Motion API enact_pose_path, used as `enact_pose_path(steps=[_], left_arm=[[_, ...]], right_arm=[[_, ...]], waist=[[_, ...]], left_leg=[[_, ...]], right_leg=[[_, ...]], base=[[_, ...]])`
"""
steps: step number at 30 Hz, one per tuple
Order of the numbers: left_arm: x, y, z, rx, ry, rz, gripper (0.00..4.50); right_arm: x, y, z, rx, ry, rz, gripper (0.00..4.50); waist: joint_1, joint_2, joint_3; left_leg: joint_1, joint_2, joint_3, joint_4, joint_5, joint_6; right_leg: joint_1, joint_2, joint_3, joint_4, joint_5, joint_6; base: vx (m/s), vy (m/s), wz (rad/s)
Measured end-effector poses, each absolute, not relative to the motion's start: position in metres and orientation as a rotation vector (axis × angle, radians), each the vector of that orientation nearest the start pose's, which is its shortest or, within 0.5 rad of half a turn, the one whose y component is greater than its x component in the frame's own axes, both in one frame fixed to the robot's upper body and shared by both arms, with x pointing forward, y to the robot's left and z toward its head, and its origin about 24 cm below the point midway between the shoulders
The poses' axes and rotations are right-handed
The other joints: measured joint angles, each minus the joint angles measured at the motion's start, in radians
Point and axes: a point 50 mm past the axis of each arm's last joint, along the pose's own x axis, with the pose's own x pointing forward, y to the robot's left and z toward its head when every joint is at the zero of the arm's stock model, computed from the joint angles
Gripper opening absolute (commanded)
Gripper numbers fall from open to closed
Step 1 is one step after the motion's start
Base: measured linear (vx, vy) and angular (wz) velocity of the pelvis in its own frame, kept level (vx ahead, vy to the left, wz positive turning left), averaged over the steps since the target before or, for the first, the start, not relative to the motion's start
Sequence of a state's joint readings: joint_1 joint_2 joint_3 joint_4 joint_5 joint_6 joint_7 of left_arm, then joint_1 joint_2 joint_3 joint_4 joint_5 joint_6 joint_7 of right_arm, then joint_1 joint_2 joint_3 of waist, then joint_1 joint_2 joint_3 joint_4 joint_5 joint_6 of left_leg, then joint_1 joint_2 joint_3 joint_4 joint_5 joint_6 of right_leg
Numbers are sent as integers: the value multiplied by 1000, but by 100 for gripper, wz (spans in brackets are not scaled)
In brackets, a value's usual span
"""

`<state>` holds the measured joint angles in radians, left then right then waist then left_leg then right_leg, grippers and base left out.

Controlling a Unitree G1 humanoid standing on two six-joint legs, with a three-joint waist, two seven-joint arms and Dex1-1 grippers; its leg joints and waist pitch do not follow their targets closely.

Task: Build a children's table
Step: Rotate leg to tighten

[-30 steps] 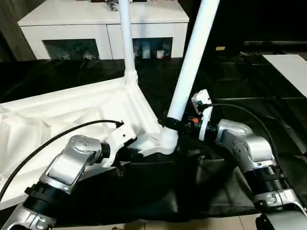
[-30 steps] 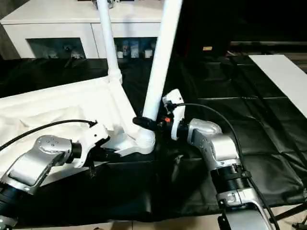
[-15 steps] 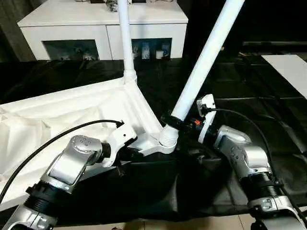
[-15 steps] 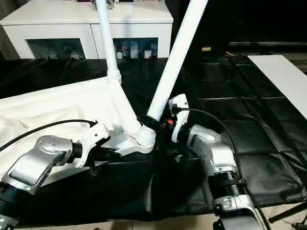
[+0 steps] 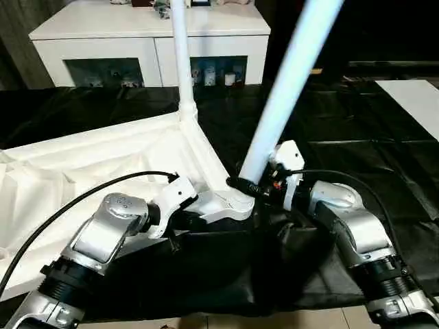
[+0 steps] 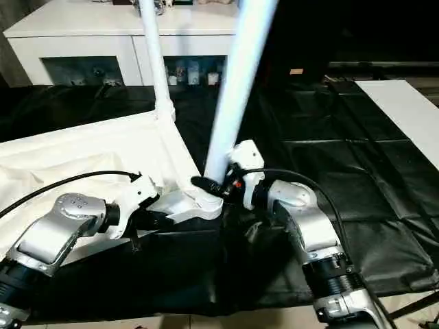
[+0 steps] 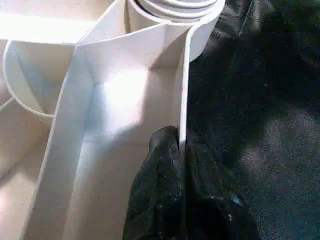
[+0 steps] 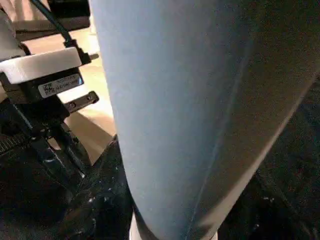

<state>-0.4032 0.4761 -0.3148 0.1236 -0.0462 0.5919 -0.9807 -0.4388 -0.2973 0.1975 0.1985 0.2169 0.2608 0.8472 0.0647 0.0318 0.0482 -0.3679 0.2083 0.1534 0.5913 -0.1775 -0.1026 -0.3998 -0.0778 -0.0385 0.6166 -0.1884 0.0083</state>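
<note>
The white tabletop [image 5: 103,157] lies underside up on a black cloth. One white leg [image 5: 180,55] stands upright in its far corner socket. A second leg [image 5: 288,82] leans up and to the right from the near corner socket [image 5: 230,202]. My right gripper [image 5: 247,186] is shut on this leg just above the socket, and the leg [image 8: 175,100] looms close in the right wrist view. My left gripper [image 5: 195,221] is shut on the tabletop's rim [image 7: 184,90] beside that socket, one finger on each side of the thin wall.
A white cabinet [image 5: 151,34] with glass doors stands behind the work. The black cloth [image 5: 343,137] covers the surface to the right, where a white board [image 5: 411,96] lies at the far edge. The cloth's front edge hangs near the floor.
The leaning leg tipped further right at its top, then came back a little. My right wrist moved with it at the leg's foot. The left gripper kept its hold on the rim.
</note>
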Motion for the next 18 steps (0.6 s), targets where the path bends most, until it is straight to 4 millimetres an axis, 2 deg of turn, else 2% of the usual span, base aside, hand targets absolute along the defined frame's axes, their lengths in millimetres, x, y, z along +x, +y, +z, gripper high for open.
enact_pose_path(steps=[7, 14, 18], left_arm=[[285, 146, 53, 345, 630, -1077, 0], [285, 147, 52, 348, 636, -1072, 0], [285, 148, 51, 346, 639, -1071, 0]], right_arm=[[312, -107, 88, -111, 213, 1078, 183], [320, -106, 85, -100, 264, 1120, 183], [321, -105, 85, -118, 272, 1129, 183]], waist=[[-2, 0, -1], [-5, -9, -7], [-5, -9, -9]], left_leg=[[0, 0, 0, 0, 0, 0], [1, 0, 0, 0, 0, 0], [2, 0, 0, 0, 0, 0]], right_leg=[[0, 0, 0, 0, 0, 0], [1, 0, 0, 0, 0, 0], [2, 0, 0, 0, 0, 0]], base=[[0, 0, 0], [0, 0, 0], [0, 0, 0]])
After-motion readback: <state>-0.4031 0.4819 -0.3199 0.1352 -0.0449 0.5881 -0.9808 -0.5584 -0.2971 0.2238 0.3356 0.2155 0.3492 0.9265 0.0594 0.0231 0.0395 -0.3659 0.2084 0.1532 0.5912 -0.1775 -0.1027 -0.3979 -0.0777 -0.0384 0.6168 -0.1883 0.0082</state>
